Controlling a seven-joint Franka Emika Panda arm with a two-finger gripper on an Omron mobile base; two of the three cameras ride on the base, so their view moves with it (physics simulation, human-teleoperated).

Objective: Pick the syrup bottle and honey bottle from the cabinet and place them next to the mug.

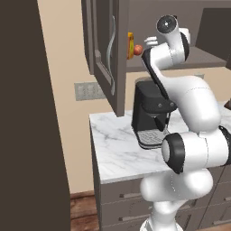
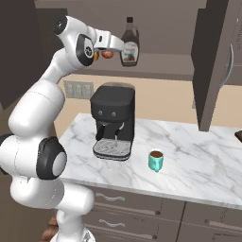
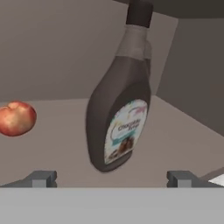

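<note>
The syrup bottle [image 3: 117, 118], dark brown with a white label, stands on the open cabinet's shelf [image 2: 160, 64]. In the hand view it sits straight ahead, centred between my fingertips [image 3: 41, 178]. My gripper [image 3: 111, 179] is open and holds nothing. From the right base view the gripper [image 2: 123, 48] is level with the syrup bottle [image 2: 129, 45], close at its left side. The honey bottle [image 1: 130, 45] shows as an amber sliver behind the cabinet door edge [image 1: 101, 45]. The teal mug [image 2: 155, 160] stands on the marble counter [image 2: 198, 156], right of the coffee machine.
A small red apple [image 3: 16, 118] lies on the shelf to the left of the syrup bottle. A black coffee machine [image 2: 113, 120] stands on the counter below the cabinet. The open cabinet door [image 2: 212, 61] hangs at the right.
</note>
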